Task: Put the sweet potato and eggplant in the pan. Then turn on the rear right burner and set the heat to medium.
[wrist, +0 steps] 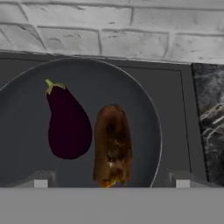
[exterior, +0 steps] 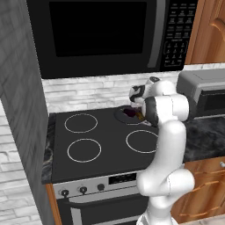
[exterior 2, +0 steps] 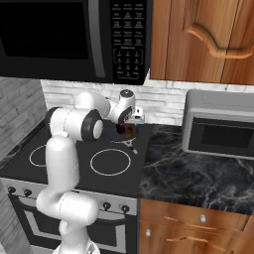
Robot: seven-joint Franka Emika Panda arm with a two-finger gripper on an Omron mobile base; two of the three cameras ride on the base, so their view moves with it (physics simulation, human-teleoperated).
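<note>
In the hand view the dark round pan (wrist: 140, 100) holds the glossy purple eggplant (wrist: 68, 127) and, just to its right, the reddish-brown sweet potato (wrist: 113, 148), lying side by side. My gripper (wrist: 111, 183) hangs right above them, open, its fingertips (wrist: 41, 182) wide apart and holding nothing. In the left base view the pan (exterior: 124, 115) sits on the rear right burner with the eggplant (exterior: 130, 112) in it, under the gripper (exterior: 140, 107). The right base view shows the gripper (exterior 2: 127, 124) over the sweet potato (exterior 2: 129, 132) and the pan's handle (exterior 2: 132, 145).
Three bare white burner rings (exterior: 81, 122) mark the black cooktop. Knobs (exterior: 82, 190) line the stove's front panel. A microwave (exterior: 110, 30) hangs above, a grey toaster oven (exterior 2: 221, 129) stands on the marble counter (exterior 2: 198, 173) to the right, and a brick wall runs behind.
</note>
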